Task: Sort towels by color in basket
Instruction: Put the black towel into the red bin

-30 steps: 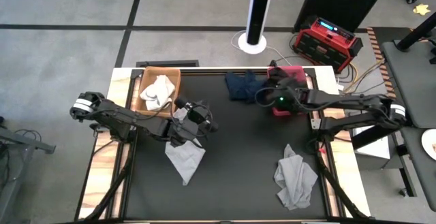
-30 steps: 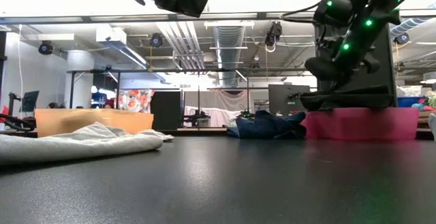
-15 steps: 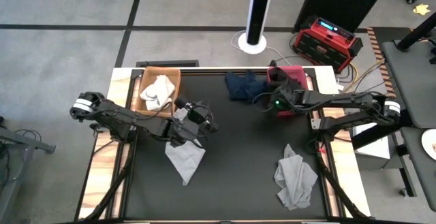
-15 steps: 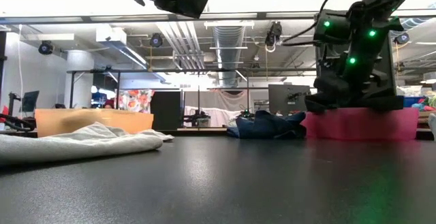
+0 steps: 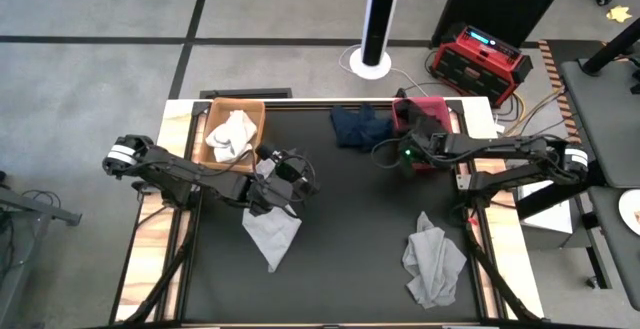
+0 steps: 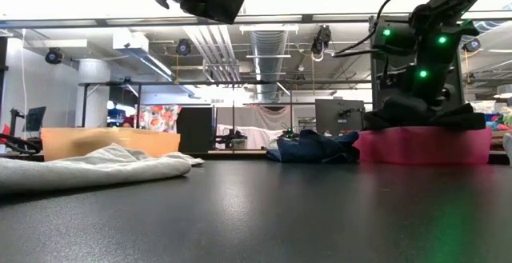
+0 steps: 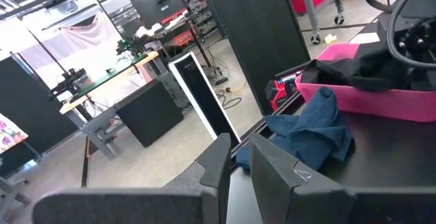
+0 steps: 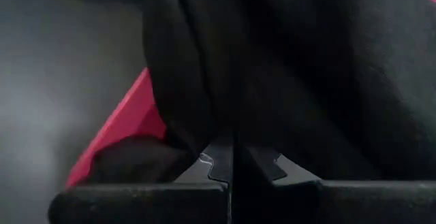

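A pink basket (image 5: 448, 109) at the far right holds a black towel (image 5: 428, 127), and my right gripper (image 8: 231, 157) is shut with its tips in that towel. A navy towel (image 5: 358, 124) lies on the table beside the pink basket. The brown basket (image 5: 212, 119) at the far left holds a white towel (image 5: 232, 134). My left gripper (image 7: 238, 157) hangs above a light grey towel (image 5: 270, 227) that lies flat on the table. Its fingers stand close together with only a narrow slit between them and nothing in it. My right gripper's shut fingertips (image 8: 219, 161) rest against the black towel's folds (image 8: 204, 115) just inside the pink basket's rim (image 8: 122, 129). They come from above, slanting down. Whether any cloth is caught between them I cannot tell. The towel lies heaped in the basket, draped over its rim (image 6: 460, 121).
A second light grey towel (image 5: 433, 262) lies crumpled near the table's near right corner. Wooden strips (image 5: 150, 239) line the table's left and right sides. On the floor beyond the far edge stand a red device (image 5: 480, 54) and a white post (image 5: 378, 19).
My right gripper has sunk and tipped further downward into the black towel in the pink basket, rolling somewhat as it went. The towel's heap now spreads lower and wider over the basket's rim.
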`<state>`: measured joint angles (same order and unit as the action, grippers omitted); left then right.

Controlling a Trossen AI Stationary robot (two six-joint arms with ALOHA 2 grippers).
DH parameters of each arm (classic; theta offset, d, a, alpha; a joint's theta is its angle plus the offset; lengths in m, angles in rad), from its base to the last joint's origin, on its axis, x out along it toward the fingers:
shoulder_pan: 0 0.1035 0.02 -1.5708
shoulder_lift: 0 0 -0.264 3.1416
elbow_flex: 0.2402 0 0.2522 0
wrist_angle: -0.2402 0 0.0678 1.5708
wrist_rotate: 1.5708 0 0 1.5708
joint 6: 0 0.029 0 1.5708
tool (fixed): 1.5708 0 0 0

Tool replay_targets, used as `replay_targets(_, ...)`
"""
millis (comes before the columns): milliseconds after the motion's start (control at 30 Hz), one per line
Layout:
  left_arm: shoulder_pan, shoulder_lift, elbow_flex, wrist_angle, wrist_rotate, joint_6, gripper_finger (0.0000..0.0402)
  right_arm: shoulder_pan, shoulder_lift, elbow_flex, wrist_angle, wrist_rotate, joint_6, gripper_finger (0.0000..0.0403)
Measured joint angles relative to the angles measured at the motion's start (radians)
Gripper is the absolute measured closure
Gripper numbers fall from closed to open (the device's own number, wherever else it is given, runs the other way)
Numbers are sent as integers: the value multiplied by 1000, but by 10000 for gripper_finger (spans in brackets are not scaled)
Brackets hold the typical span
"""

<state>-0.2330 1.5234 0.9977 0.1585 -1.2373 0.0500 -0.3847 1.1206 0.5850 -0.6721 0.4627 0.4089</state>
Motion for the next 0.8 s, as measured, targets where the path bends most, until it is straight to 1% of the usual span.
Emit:
replay_targets(133,0,0,0,0,0,-7,364,0,-2,6,-11,6,-9,394)
replay_targets(233,0,0,0,-2,0,-8,364,1,-8,35,-29,7,29,394)
replay_targets(400,0,0,0,-3,0,-7,364,1,-8,109,-172,7,84,394)
replay_targets(533,0,0,0,-4,0,27,364,1,-8,173,-283,-8,115,394)
replay_targets(667,0,0,0,-5,0,33,364,3,-13,220,-325,-54,123,394)
replay_targets(800,-5,-1,0,-32,-1,34,364,10,-18,255,-372,-157,114,394)
